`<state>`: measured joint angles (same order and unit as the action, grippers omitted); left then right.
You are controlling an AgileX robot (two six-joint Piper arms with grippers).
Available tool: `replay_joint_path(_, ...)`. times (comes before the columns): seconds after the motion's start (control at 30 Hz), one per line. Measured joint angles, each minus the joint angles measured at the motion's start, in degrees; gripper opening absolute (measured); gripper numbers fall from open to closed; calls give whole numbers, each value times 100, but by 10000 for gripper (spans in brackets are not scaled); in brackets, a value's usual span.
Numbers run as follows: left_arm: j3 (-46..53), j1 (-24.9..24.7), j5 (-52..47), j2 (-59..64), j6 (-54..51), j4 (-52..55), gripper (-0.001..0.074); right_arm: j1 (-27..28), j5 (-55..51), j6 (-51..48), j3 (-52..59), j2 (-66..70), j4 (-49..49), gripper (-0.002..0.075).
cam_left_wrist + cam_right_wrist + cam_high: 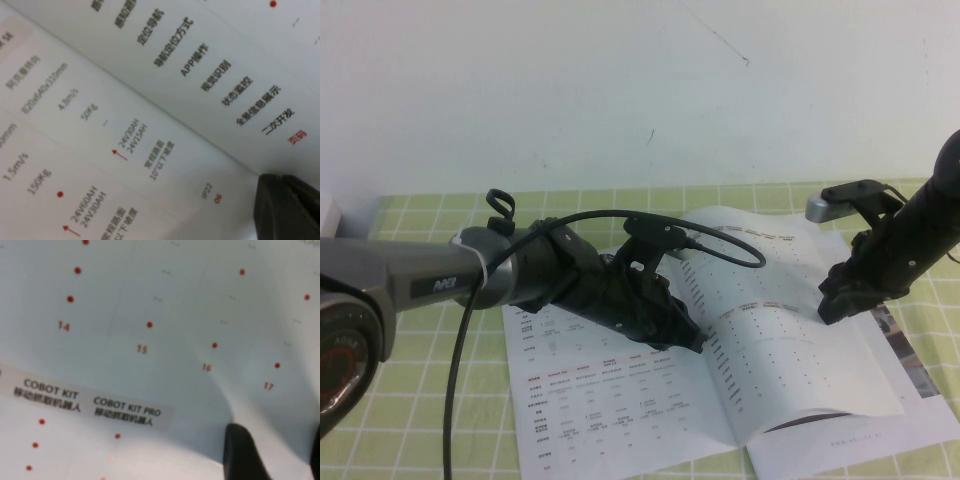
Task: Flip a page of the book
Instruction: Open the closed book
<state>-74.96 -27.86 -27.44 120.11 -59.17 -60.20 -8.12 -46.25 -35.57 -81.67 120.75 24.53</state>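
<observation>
White paper is what both hands meet: the book (720, 390) lies open on the green-checked table (410, 400), its spine running away from the robot. The page (790, 340) is bowed up off the right half of the book, its free edge lifted on the side away from the spine.

The right hand (842, 300) sits at that lifted outer edge, well right of the spine; in its wrist view two dark fingers (245, 455) stand apart over the dotted sheet, and I cannot tell whether they pinch it.

The left hand (685, 335) is pressed low just left of the spine, on the flat left half; its fingers are together.

The right arm is nearer the page, so the turn likely needs a sweep from that outer edge across the spine toward the left hand.
</observation>
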Motion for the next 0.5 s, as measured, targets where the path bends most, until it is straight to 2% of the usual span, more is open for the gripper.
replay_joint_path(0.5,0,0,0,0,14,0,-4,0,-113,-211,0,0,154,283)
